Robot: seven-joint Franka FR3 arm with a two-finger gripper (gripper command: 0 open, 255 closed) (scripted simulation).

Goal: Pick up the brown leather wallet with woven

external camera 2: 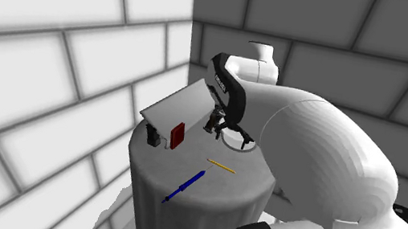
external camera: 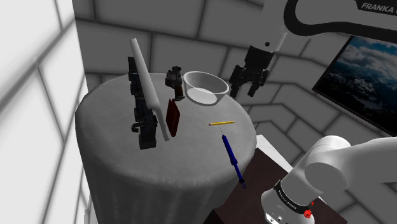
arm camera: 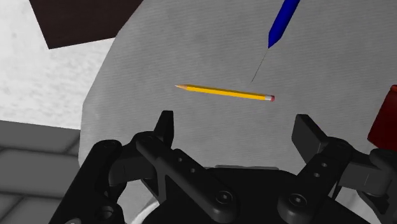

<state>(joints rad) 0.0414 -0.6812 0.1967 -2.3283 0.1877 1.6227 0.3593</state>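
Wrist view first: the gripper (arm camera: 236, 127) is seen with its fingers (arm camera: 165, 124) spread wide and nothing held, a pencil (arm camera: 226, 93) lying beyond them. The wallet (arm camera: 383, 121) is only just caught off to one side, so the aim is judged not yet lined up. In the shoulder view the gripper hangs high beside the bowl (external camera: 205, 86), clear of the clutter. The wallet (dark red-brown, apparently stood on edge) is found on the table (external camera: 114, 165) by a white board (external camera: 149, 89). The wide opening is probably meant for that thin upright edge. A sideways shift and a descent are called for.
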